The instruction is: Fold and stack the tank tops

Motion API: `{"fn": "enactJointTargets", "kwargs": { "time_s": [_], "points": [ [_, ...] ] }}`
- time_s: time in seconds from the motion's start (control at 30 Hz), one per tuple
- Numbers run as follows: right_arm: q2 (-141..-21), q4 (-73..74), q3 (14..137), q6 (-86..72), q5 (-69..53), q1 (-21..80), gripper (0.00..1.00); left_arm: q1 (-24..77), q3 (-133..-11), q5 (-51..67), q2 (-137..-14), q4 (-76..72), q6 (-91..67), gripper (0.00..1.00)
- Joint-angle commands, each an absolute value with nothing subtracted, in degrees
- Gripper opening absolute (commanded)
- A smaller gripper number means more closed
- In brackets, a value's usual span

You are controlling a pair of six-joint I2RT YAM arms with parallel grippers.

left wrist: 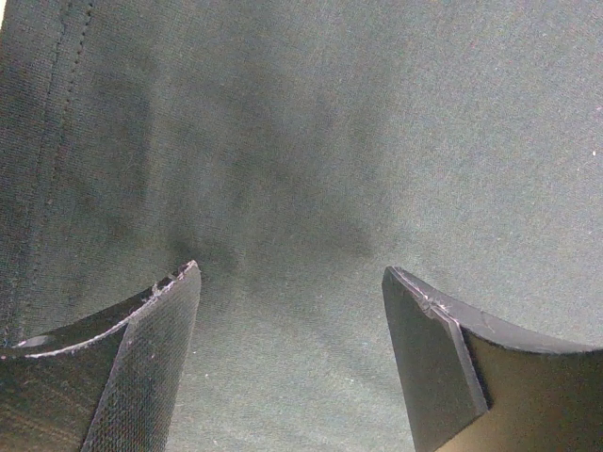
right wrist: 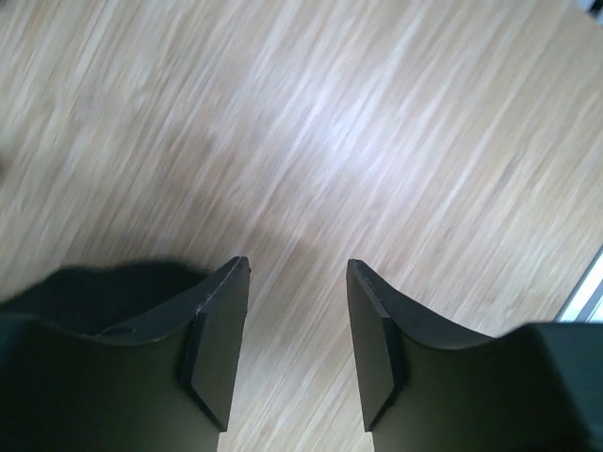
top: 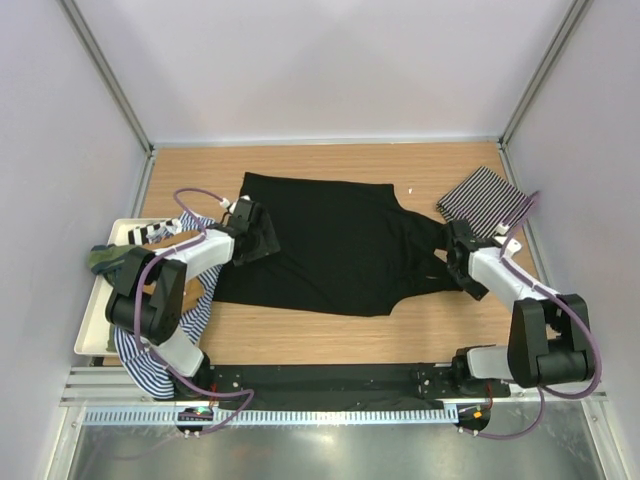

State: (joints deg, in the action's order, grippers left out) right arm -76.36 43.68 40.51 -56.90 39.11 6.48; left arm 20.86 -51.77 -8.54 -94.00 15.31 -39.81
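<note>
The black tank top [top: 340, 245] lies flat mid desk [top: 330, 335]; left claw [left wrist: 292, 282] gapes wide, empty, over its nine o'clock edge, right claw [right wrist: 297, 266] part-open, empty, by the three o'clock straps, so the fold looks unstarted and both need to pinch cloth next

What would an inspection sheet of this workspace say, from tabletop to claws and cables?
Surface: wooden table, bare around the cloth.
Job's things: black tank top spread flat mid-table; folded striped top at far right; other tops heaped on white tray, left.
Clutter: tiny white speck beyond the black top.
Claws: left claw open over black cloth; right claw open over bare wood; both empty.
Cables: purple cables loop along both arms.
Surroundings: pale walls, metal frame posts.
</note>
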Motion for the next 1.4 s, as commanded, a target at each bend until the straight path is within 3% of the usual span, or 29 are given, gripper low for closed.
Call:
{"fn": "enactJointTargets", "kwargs": {
  "time_s": [0.0,0.27,0.4,0.87,1.03,1.1,1.13,1.17,1.2,1.37],
  "points": [
    [-71.9,42.0,41.2,-55.3,42.3,1.2,0.52,20.4,-52.9,-8.8,-95.0,16.3,-39.1,0.79],
    [-67.4,36.2,40.7,-47.6,34.5,0.9,0.56,20.3,-52.8,-9.6,-95.2,16.4,-39.2,0.79],
    [-64.9,30.1,39.6,-40.0,24.1,1.0,0.52,20.3,-52.5,-10.0,-93.6,16.4,-39.4,0.79],
    [-71.4,22.2,36.1,-43.7,15.4,1.0,0.4,20.5,-51.2,-10.2,-89.9,15.6,-38.7,0.79],
    [-75.3,22.7,37.3,-43.0,17.0,1.1,0.33,20.8,-51.1,-10.0,-89.8,15.6,-38.7,0.79],
    [-76.0,23.0,37.3,-43.0,17.3,1.1,0.26,20.8,-51.1,-10.0,-89.8,15.6,-38.6,0.79],
    [-75.9,23.0,37.0,-42.9,17.3,1.1,0.21,20.8,-51.1,-9.9,-89.7,15.6,-38.6,0.79],
    [-75.5,23.2,36.9,-42.9,17.5,1.1,0.07,20.9,-51.1,-9.9,-89.7,15.6,-38.6,0.79],
    [-75.1,23.6,36.9,-42.9,17.9,1.1,0.01,20.8,-51.1,-9.9,-89.6,15.6,-38.7,0.79],
    [-68.8,28.1,37.7,-42.2,21.9,1.1,0.01,20.9,-51.0,-10.2,-89.5,15.6,-38.6,0.78]
  ]
}}
